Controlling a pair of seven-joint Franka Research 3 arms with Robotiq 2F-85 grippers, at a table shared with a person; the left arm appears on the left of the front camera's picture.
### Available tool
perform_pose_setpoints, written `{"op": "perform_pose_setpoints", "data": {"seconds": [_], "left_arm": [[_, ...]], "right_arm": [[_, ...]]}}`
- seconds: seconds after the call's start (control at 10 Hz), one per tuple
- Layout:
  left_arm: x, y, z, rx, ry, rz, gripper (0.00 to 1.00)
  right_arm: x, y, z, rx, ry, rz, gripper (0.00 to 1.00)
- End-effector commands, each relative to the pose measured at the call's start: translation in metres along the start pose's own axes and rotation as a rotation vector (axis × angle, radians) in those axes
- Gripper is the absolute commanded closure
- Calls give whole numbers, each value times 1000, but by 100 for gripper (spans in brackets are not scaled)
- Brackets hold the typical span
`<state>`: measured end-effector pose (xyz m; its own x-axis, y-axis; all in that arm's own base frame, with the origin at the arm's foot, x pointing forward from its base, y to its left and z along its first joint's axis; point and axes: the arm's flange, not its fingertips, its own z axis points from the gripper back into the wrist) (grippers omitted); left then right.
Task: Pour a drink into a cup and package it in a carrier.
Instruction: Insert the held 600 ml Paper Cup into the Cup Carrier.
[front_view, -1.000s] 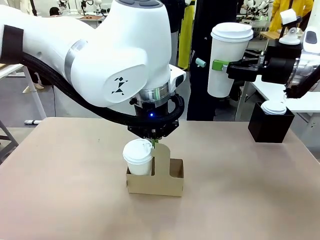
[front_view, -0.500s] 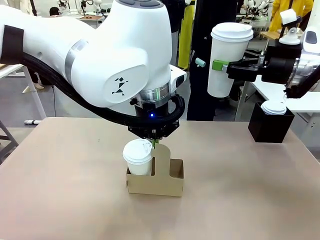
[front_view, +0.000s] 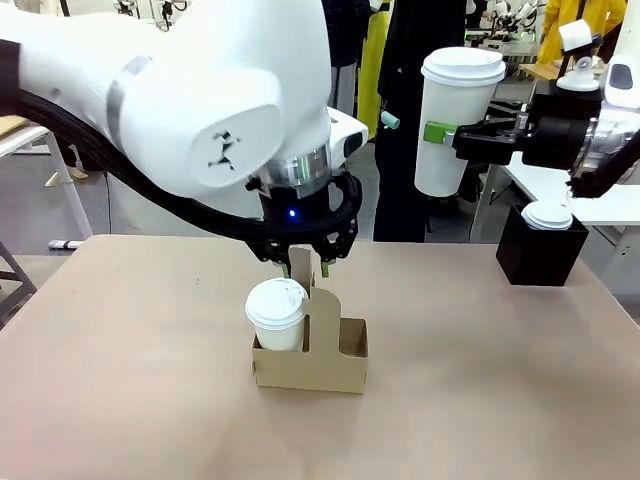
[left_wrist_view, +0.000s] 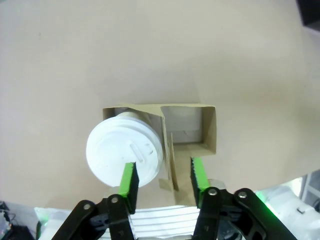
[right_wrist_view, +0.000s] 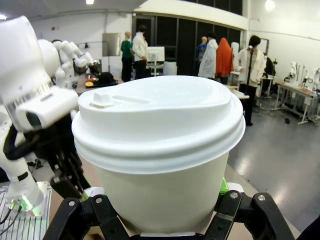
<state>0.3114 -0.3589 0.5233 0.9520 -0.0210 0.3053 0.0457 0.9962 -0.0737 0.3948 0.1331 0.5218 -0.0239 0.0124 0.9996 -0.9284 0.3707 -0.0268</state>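
Note:
The brown cardboard carrier (front_view: 343, 366) stands mid-table, with a lidded white cup (front_view: 275, 309) seated in its left slot and its right slot vacant (left_wrist_view: 184, 126). My left gripper (front_view: 310, 264) hovers just above the carrier's handle panel (left_wrist_view: 169, 162), open, its green pads (left_wrist_view: 129, 183) on either side of the panel without touching it. High at the right, my right gripper (front_view: 441, 131) is shut on a taller lidded white cup (front_view: 453, 113), held upright off the table and seen close up (right_wrist_view: 159, 150). The drink is hidden.
A black box (front_view: 538, 254) with a white lid (front_view: 548, 213) resting on it stands at the table's far right. A person in dark clothes stands behind the table, right of its middle. People stand farther off in the room behind.
My left gripper has opened, let go of the carrier's handle panel and risen slightly above it. The carrier and its cup stay put. The right arm has not moved.

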Motion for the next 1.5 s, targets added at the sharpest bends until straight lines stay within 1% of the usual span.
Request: {"op": "perform_pose_setpoints", "data": {"seconds": [0.0, 0.1, 0.2, 0.3, 0.4, 0.5, 0.6, 0.7, 0.8, 0.9, 1.0, 1.2, 1.3, 1.4], "left_arm": [[-2, 28, 24, -83, 46, -103, 5], [-1, 46, 42, -128, 55, -146, 0], [3, 69, 57, -153, 6, -227, 0], [-3, 95, 67, -204, -34, -332, 0], [1, 110, 70, -243, -46, -414, 0], [5, 130, 67, -313, -65, -539, 0], [7, 150, 56, -261, -141, -695, 0], [11, 169, 46, -221, -211, -759, 0], [16, 181, 42, -234, -235, -731, 0], [20, 184, 40, -246, -258, -639, 0], [15, 169, 52, -219, -167, -734, 0], [15, 169, 52, -219, -167, -734, 0], [19, 180, 43, -221, -199, -719, 0], [23, 200, 32, -367, -128, -828, 0]], "right_arm": [[-9, -21, -7, 80, 32, -16, 23], [-13, -22, -16, 134, 31, -46, 23], [-23, -26, -26, 174, 42, -52, 23], [-41, -27, -37, 238, 54, -31, 23], [-54, -27, -48, 291, 49, -22, 23], [-67, -24, -58, 342, 39, 5, 23], [-81, -20, -66, 372, 22, 32, 23], [-92, -15, -75, 368, 26, 37, 23], [-96, -13, -81, 362, 14, 16, 23], [-91, -11, -74, 366, 26, -22, 23], [-101, -9, -75, 368, 42, 6, 23], [-101, -9, -75, 368, 42, 6, 23], [-101, -9, -75, 368, 42, 6, 23], [-106, -9, -74, 368, 45, -4, 23]]}}
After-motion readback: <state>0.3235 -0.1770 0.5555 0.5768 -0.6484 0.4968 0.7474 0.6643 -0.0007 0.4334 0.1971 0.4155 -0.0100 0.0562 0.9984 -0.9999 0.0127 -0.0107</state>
